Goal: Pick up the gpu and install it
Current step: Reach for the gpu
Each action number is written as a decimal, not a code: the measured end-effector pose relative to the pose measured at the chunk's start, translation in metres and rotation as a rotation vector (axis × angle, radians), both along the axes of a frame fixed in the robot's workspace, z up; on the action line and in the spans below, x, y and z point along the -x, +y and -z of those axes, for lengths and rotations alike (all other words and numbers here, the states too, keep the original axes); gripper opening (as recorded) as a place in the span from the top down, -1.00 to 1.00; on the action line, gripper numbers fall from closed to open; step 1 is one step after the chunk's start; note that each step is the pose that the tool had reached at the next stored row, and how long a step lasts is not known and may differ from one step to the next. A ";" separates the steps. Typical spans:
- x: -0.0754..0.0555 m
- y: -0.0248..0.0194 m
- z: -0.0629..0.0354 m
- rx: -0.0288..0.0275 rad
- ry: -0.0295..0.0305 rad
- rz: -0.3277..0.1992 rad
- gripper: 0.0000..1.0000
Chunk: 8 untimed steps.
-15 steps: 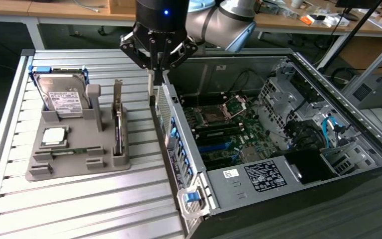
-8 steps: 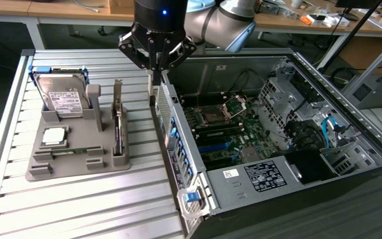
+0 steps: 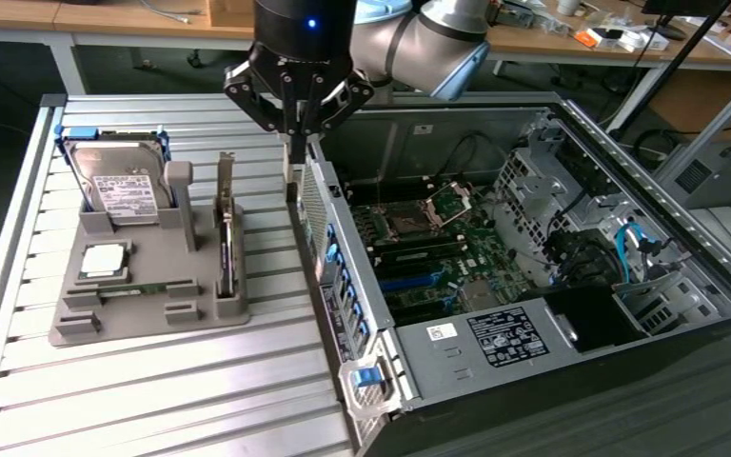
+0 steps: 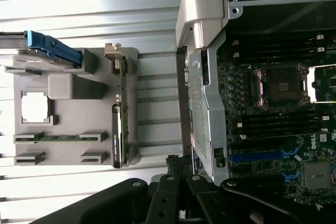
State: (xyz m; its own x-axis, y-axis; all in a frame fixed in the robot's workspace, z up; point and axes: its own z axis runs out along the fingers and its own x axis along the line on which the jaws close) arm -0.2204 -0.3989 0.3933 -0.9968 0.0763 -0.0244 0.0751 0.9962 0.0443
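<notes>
The gpu (image 3: 226, 243) stands on edge in a slot of the grey holder (image 3: 149, 324), its silver end bracket pointing up; in the wrist view the gpu (image 4: 117, 129) appears as a thin dark strip. My gripper (image 3: 297, 176) hangs shut with nothing in it, above the gap between the holder and the open computer case (image 3: 379, 381). It is beside the case's rear wall, a short way to the exterior view's right of the gpu. In the wrist view the gripper (image 4: 178, 163) reaches to the case's edge.
The holder also carries a hard drive (image 3: 118, 195), a square CPU chip (image 3: 103, 262) and a memory stick (image 3: 137, 288). Inside the case lies the motherboard (image 3: 429, 257) with blue slots. Everything rests on a slatted metal table (image 3: 149, 400).
</notes>
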 end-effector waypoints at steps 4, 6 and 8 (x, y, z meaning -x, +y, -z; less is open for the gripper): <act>0.001 0.0000 0.0000 0.0000 0.0000 0.000 0.79; 0.002 0.0000 0.0000 0.0000 0.0000 0.000 0.79; 0.003 0.0000 0.0000 0.0000 0.0000 0.000 0.79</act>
